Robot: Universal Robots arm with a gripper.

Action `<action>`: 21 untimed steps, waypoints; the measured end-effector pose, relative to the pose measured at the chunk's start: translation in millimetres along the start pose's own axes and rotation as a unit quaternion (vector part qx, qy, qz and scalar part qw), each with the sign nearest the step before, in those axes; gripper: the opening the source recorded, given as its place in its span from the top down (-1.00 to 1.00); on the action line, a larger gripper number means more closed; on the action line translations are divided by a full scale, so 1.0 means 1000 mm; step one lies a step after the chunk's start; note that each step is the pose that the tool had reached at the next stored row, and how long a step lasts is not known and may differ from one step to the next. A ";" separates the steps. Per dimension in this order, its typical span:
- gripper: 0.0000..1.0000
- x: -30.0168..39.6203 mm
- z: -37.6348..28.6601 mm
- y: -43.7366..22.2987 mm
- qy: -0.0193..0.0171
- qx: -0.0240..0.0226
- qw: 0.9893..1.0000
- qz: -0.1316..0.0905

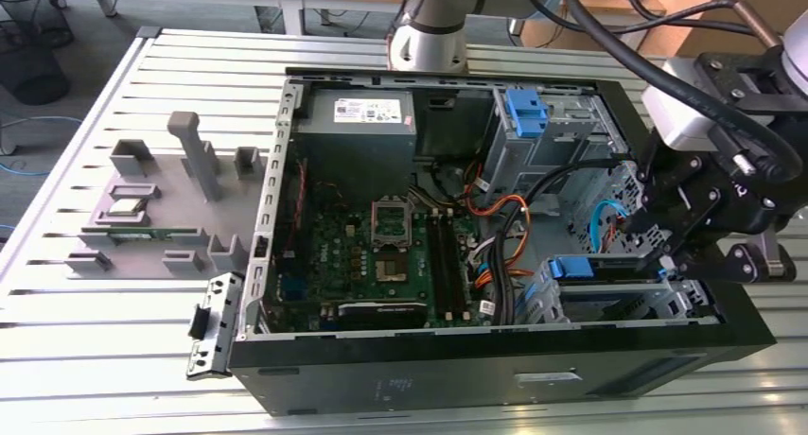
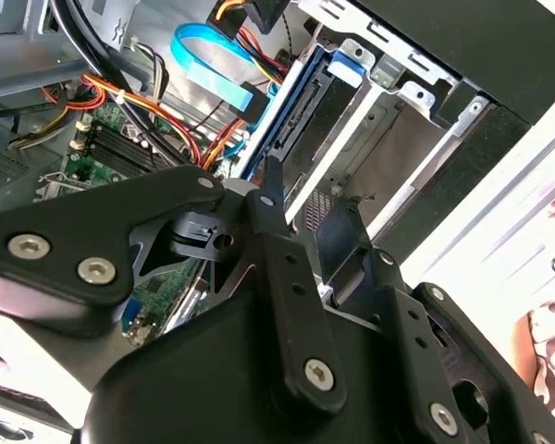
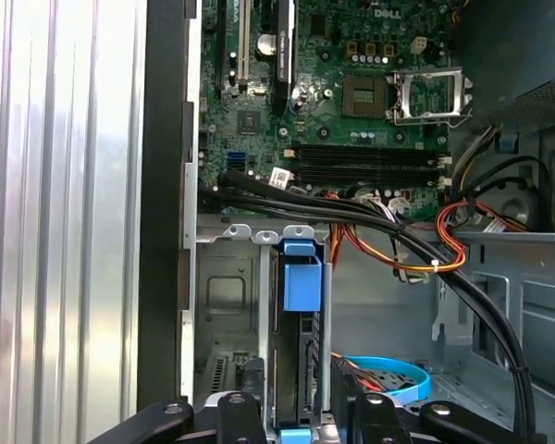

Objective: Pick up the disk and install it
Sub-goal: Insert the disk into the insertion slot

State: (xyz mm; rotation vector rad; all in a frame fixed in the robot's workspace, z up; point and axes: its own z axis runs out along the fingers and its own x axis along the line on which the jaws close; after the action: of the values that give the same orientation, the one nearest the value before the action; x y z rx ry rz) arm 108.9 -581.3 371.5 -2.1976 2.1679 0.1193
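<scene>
One arm (image 1: pixel 430 19), one gripper (image 1: pixel 667 263), two fingers (image 3: pixel 250 388) and one open computer case (image 1: pixel 505 359) lying on the slatted metal table (image 1: pixel 101 359). Inside the case are one motherboard (image 1: pixel 378 255), one grey power-supply box (image 1: pixel 358 113) and two blue brackets: a lone one (image 1: pixel 521 112) in the upper bay, and one clipped around the disk (image 3: pixel 301 370).

The exterior view takes in the whole case, with a grey fixture (image 1: pixel 151 208) of small parts on the table to the exterior view's left. The gripper hangs over the drive cage (image 3: pixel 222 296) in the case's corner at the exterior view's right. Looking straight down the slot, the first wrist view shows the disk standing on edge inside the cage, with one finger on each side of its near end, not closed against it. A bundle of black cables (image 3: pixel 351 213) crosses just beyond the cage, and a light-blue ribbon cable (image 3: pixel 398 375) curls beside it. From an oblique angle behind the black finger links, the second wrist view shows the disk's long side running away into the cage between silver rails.

The disk presents as a thin dark slab — its narrow edge faces the camera in the first wrist view. A bright blue plastic tab (image 3: pixel 302 282) caps its far end, and a blue rail runs along its side in the second wrist view.
</scene>
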 end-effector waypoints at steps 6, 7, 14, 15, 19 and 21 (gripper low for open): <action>0.16 -0.0008 0.0050 0.0017 0.016 0.001 1.000 -0.002; 0.16 -0.0008 0.0060 0.0020 0.018 0.002 1.000 -0.002; 0.16 -0.0011 0.0129 0.0042 0.019 0.009 1.000 -0.003; 0.16 -0.0022 0.0133 0.0043 0.019 0.010 1.000 -0.003; 0.16 -0.0053 0.0154 0.0044 0.020 0.010 1.000 0.000; 0.16 -0.0053 0.0159 0.0044 0.021 0.011 1.000 0.013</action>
State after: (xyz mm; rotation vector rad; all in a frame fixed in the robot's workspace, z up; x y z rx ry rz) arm 104.1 -574.6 356.2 -2.1792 2.2097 0.0521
